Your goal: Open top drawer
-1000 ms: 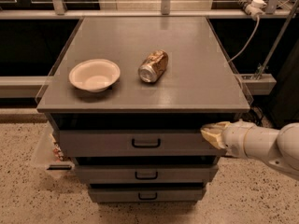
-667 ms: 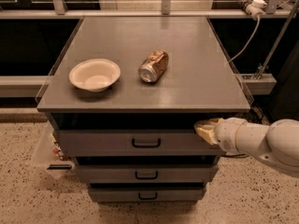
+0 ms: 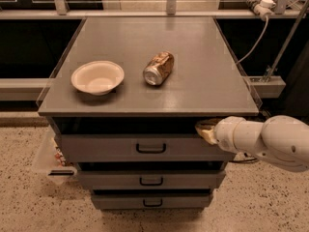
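The top drawer [image 3: 106, 149] is the widest grey drawer, right under the cabinet top, with a small black loop handle [image 3: 150, 149] at its centre. It stands out a little, with a dark gap above its front. My gripper [image 3: 205, 129] reaches in from the right on a white arm and sits at the drawer's upper right corner, just under the tabletop edge, well to the right of the handle.
On the cabinet top [image 3: 203, 81] stand a white bowl [image 3: 97, 77] at the left and a tipped can [image 3: 158, 68] in the middle. Two narrower drawers [image 3: 150, 180] lie below. A clear plastic bin [image 3: 50, 161] hangs at the cabinet's left side. Speckled floor lies around.
My gripper has moved left along the top drawer's upper edge, closer under the tabletop. The bowl, can and drawers have not moved.
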`<act>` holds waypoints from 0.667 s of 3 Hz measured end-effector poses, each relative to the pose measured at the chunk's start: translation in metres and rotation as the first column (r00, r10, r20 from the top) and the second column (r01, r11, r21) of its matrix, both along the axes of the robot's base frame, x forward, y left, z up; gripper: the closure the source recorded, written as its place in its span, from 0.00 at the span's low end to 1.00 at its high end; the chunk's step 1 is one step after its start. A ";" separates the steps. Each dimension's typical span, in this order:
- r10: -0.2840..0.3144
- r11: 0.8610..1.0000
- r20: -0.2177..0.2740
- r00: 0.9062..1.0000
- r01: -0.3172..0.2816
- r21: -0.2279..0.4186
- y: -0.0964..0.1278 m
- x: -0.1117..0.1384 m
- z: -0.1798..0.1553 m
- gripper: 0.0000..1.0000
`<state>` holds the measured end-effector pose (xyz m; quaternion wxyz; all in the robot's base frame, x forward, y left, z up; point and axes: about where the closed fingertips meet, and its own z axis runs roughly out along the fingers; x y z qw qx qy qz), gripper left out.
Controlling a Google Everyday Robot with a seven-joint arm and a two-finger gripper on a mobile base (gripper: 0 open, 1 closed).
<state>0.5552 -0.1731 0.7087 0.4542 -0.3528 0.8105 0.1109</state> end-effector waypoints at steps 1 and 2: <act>-0.013 0.999 -0.017 1.000 0.012 -0.050 -0.006 0.003 -0.006 1.00; -0.013 0.999 -0.017 1.000 0.012 -0.050 -0.006 0.003 -0.006 1.00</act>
